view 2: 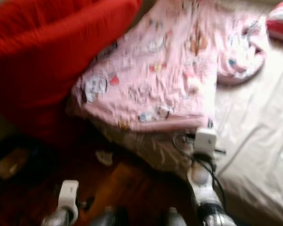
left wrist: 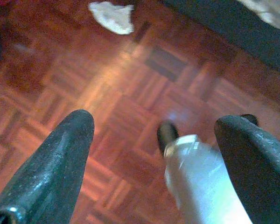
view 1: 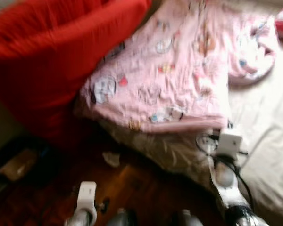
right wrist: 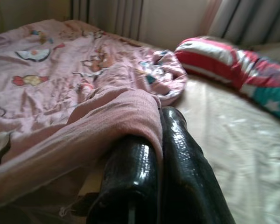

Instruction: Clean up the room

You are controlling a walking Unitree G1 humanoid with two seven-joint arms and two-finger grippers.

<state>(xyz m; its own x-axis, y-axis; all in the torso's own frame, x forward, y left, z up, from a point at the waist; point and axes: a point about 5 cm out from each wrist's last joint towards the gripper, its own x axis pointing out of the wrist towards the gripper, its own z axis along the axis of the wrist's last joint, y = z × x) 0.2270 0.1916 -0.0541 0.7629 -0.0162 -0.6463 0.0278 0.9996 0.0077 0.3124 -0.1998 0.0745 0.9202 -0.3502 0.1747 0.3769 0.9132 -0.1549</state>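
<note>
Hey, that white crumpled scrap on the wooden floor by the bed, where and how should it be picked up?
Judging by its pose, take the crumpled white scrap from straight above, pinching its raised, bunched middle. It lies flat on the parquet floor, so there is no edge to slip under. The left tool hangs open over the floor short of it and looks best placed.

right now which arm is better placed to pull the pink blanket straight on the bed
Right. The right tool is shut on the pink blanket at its edge, while the left tool hangs open over the wooden floor.
</note>
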